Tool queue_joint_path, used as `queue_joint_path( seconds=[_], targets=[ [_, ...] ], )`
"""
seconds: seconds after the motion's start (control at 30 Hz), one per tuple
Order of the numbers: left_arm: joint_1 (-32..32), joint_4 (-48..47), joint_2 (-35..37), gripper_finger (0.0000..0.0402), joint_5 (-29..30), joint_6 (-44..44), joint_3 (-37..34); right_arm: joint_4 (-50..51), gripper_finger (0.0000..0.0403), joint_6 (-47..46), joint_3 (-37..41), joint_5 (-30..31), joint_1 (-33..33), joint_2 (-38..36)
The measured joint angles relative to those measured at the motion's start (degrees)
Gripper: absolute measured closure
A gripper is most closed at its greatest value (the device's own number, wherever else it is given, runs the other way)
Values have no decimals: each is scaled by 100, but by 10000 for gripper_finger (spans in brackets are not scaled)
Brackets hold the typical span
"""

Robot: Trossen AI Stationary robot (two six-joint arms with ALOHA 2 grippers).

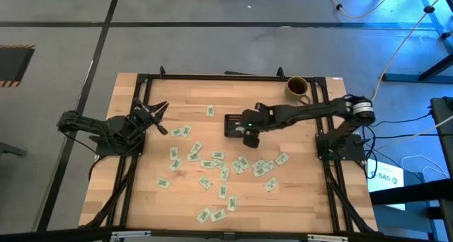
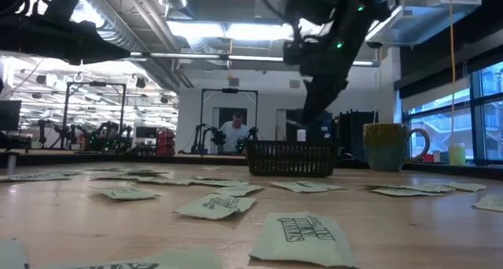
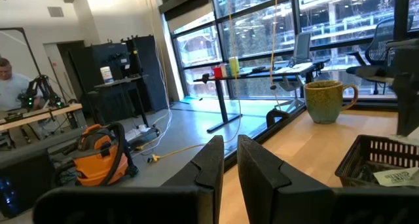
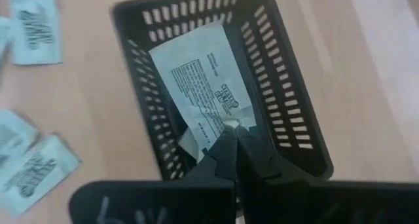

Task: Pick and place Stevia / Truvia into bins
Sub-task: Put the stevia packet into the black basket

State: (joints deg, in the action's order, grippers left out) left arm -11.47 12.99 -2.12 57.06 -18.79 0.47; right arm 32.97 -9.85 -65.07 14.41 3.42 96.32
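Many pale green and white Stevia packets [image 1: 205, 163] lie flat and scattered on the wooden table, also in the low view [image 2: 216, 206]. The black slotted tray [image 1: 232, 125] stands near the table's middle [image 2: 291, 159]. My right gripper [image 4: 236, 128] hovers over the tray [image 4: 288, 99], shut on one packet [image 4: 203, 80]. In the high view that gripper [image 1: 249, 134] sits at the tray's right side. My left gripper [image 3: 230, 145] waits raised near the table's left edge [image 1: 152, 114], fingers a narrow gap apart, holding nothing. My right gripper pinches the packet's near edge [image 4: 229, 119] between its two fingertips, coming from above and pointing down. The packet hangs below the fingers over the inside of the tray, tilted, its printed face toward the camera. Whether its far end touches the tray floor cannot be told.
An olive-yellow mug [image 1: 297, 88] stands near the far right corner, beyond the tray [image 2: 389, 147]. A dark frame runs along the table's edges [image 1: 134, 192]. Bare wood lies along the table's far left part [image 1: 177, 93]. A person sits far off in the room [image 2: 233, 131].
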Motion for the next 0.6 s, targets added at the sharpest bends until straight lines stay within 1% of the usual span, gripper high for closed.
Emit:
queue_joint_path(
  seconds=[0.13, 0.33, 0.47, 0.6],
  targets=[
    [-1, 2, 1, 364, 4, 2, 2, 297, 403, -31, -205, -88, 125, 316],
    [1, 1, 1, 360, 6, 1, 0, 230, 402, -18, -237, -154, 172, 620],
    [0, 0, 1, 359, 7, 1, 0, 213, 401, -15, -237, -360, 172, 715],
    [-1, 2, 1, 362, 7, 0, 1, 197, 401, 5, -233, -374, 172, 721]
  ],
)
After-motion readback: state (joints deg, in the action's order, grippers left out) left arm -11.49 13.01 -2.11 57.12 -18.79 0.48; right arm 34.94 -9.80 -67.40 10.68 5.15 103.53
